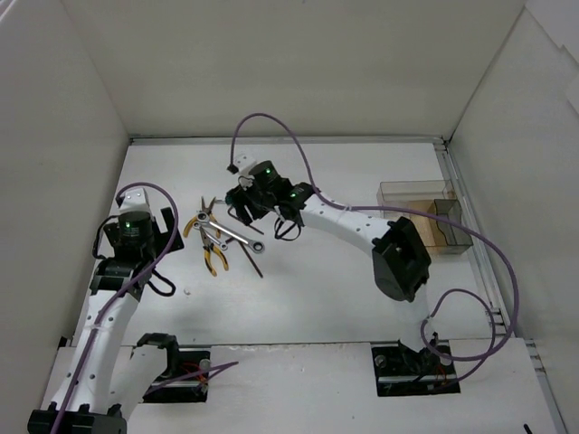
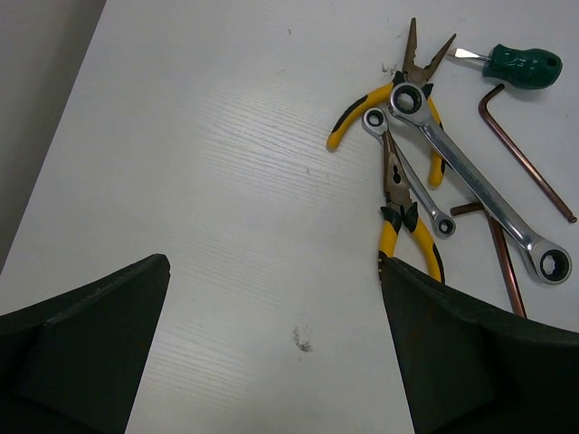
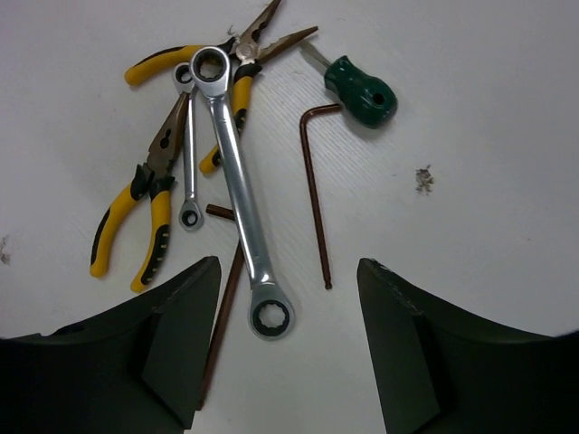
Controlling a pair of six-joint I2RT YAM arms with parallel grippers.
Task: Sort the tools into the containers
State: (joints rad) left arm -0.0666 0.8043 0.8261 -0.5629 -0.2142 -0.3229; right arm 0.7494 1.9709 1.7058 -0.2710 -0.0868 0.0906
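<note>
The tools lie in a pile left of centre: two yellow-handled pliers (image 1: 213,258) (image 3: 149,217), a large silver wrench (image 1: 237,237) (image 3: 237,190) across a small one (image 3: 189,154), a green-handled screwdriver (image 3: 362,89) and two dark hex keys (image 3: 314,199). My right gripper (image 1: 244,210) (image 3: 289,267) is open and empty, well above the large wrench's near ring end. My left gripper (image 1: 140,237) (image 2: 273,271) is open and empty over bare table, left of the pile; pliers (image 2: 398,226) lie by its right finger. Two clear containers (image 1: 425,212) stand at the far right, empty.
White walls close the table on the left, back and right. The right arm (image 1: 362,226) stretches across the middle from the right. A tiny scuff mark lies near the left arm. Purple cables (image 1: 271,122) loop above the right wrist.
</note>
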